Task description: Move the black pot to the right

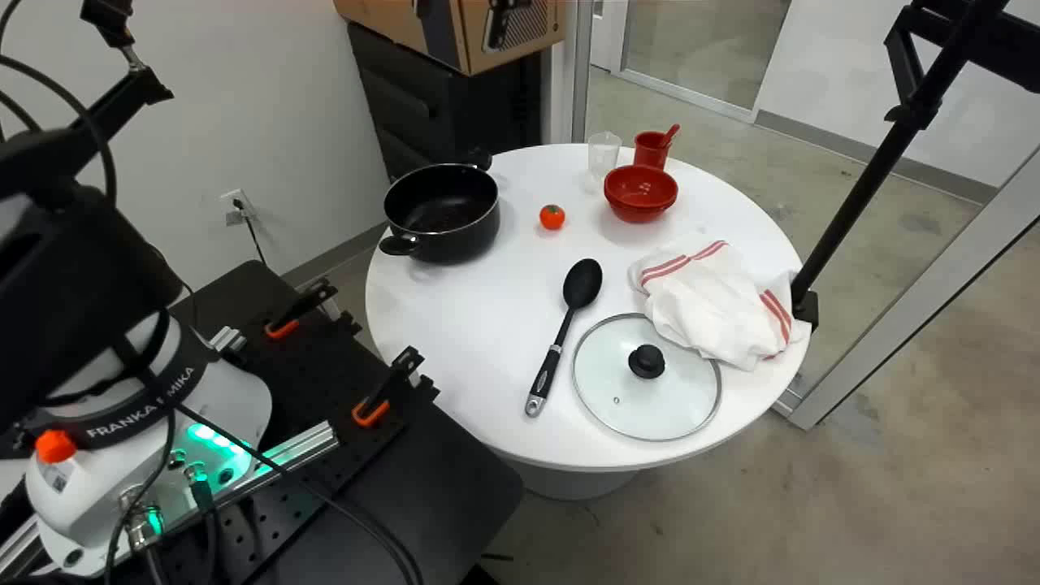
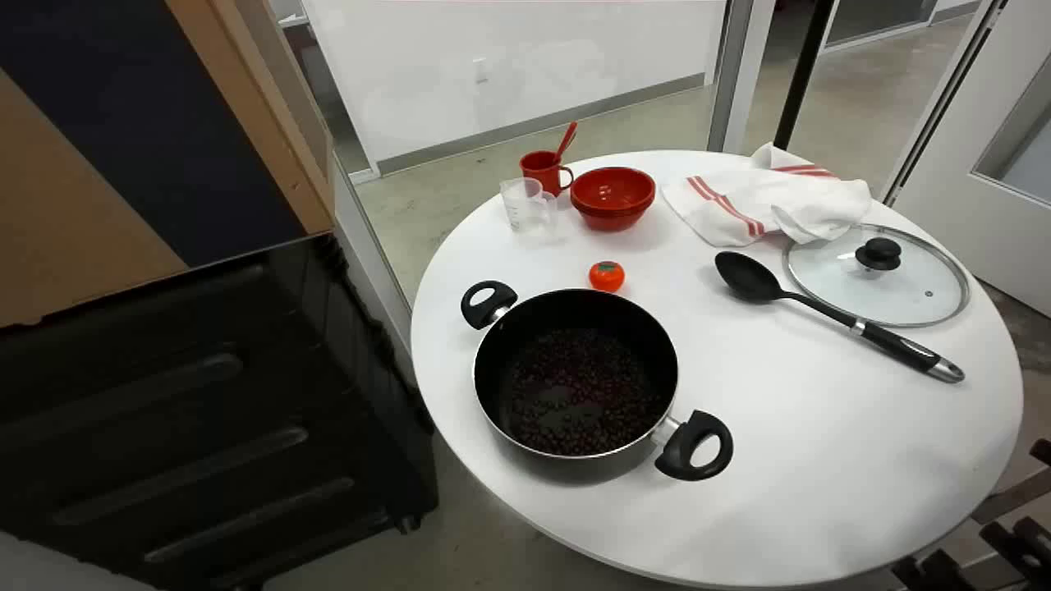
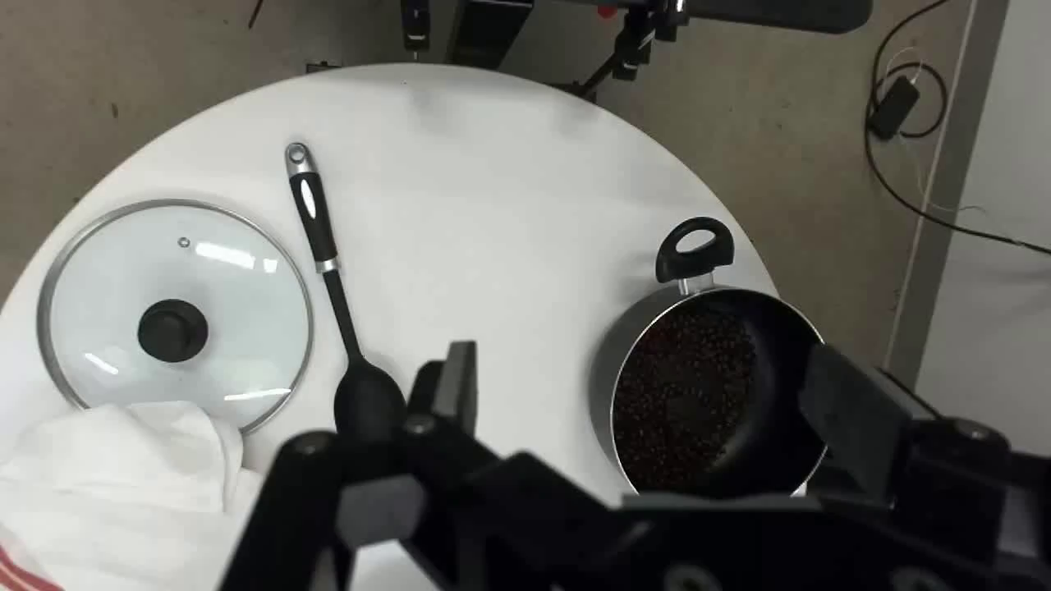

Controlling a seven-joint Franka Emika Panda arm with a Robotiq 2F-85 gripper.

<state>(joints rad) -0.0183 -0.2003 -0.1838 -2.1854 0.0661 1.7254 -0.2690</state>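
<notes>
Wrist view has the pincer spread wide, fingers well apart, one of them blocking part of the black pot. It hangs high up over the desk. Pot's sitting upright near the edge of the desk, on the side facing the black drawers, dark bits scattered across its bottom. Glass lid is over by the opposite edge, white towel flopped on part of its rim, black spoon just beside it. Red bowls are stacked near the edge too.
</notes>
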